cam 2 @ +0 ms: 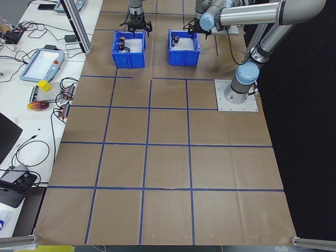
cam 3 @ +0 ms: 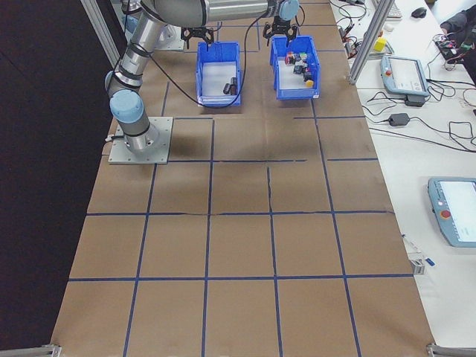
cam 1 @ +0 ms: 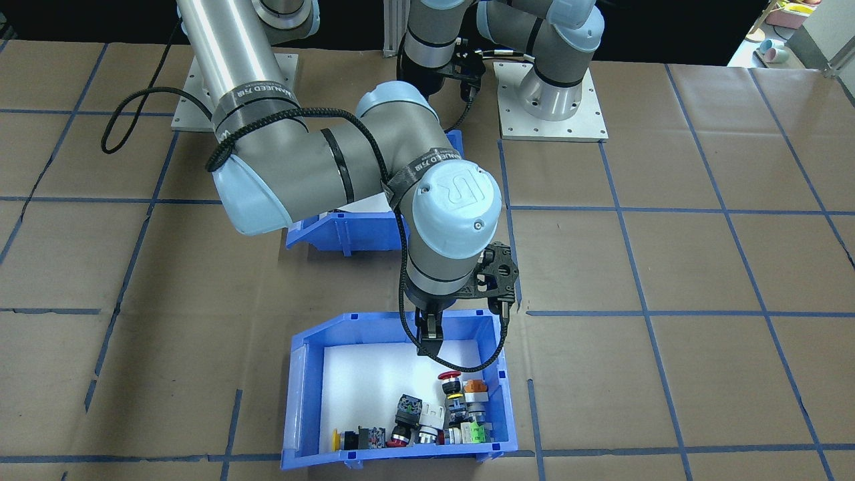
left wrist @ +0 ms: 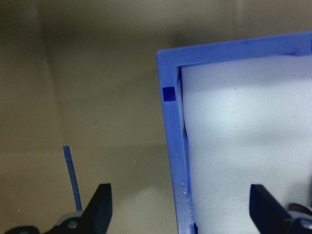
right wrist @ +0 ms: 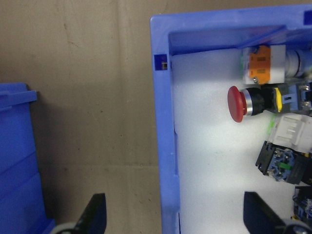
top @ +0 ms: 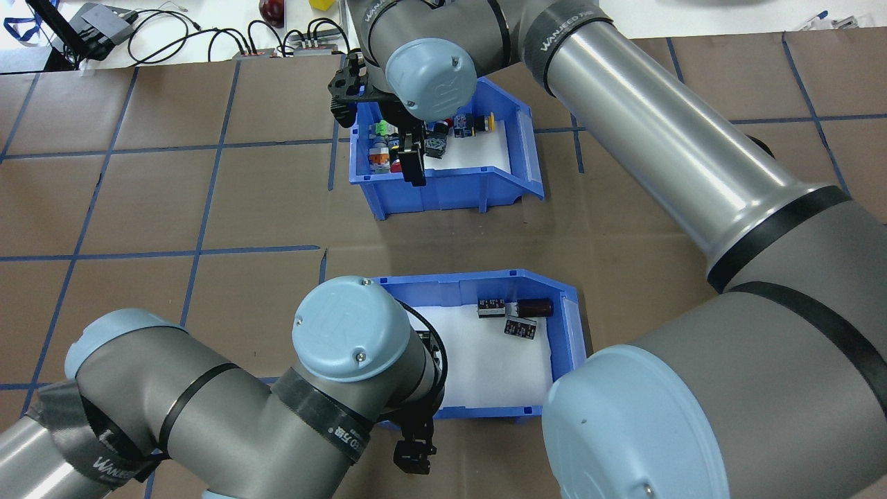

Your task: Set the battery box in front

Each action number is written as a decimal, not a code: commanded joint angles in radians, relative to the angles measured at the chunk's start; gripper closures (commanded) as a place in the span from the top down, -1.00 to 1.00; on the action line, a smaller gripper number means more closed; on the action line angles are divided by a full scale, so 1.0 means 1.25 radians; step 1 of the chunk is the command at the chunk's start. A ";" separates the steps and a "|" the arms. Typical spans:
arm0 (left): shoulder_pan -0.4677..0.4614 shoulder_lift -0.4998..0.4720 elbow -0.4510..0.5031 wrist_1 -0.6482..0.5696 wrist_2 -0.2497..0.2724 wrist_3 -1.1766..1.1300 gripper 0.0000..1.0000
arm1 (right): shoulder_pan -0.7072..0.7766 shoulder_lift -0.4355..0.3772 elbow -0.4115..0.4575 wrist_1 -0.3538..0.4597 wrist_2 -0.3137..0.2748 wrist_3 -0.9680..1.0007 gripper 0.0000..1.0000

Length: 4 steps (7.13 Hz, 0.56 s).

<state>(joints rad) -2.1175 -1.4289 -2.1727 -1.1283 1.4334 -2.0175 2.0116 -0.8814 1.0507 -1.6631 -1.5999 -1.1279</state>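
Two blue bins on the bench (top: 208,208). Nearest the robot, battery box (top: 485,284), three dark cylinders (top: 516,315) inside; left hand (left wrist: 180,214) spread wide astride its back wall. Beyond, switch bin (top: 450,190); right hand (right wrist: 170,219) likewise wide over its wall. "WANEED" straps (top: 554,31) around both arms, "UR" on joint caps (cam 1: 461,194).

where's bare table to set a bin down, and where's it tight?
Free: brown table on the robot's left of both bins. Tight: the strip between battery box and button bin; left gripper straddles the battery box wall; right gripper straddles the button bin wall.
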 commanded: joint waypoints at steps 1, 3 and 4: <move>-0.020 -0.043 0.000 0.058 0.007 -0.027 0.97 | 0.033 0.043 0.029 -0.089 -0.039 0.003 1.00; -0.031 -0.057 -0.004 0.058 0.012 -0.028 0.97 | 0.027 0.045 0.075 -0.136 -0.053 0.005 1.00; -0.042 -0.078 -0.004 0.062 0.029 -0.030 0.97 | 0.023 0.039 0.085 -0.141 -0.070 0.020 1.00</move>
<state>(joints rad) -2.1557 -1.5019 -2.1770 -1.0561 1.4515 -2.0516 2.0442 -0.8284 1.1341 -1.8208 -1.6649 -1.1180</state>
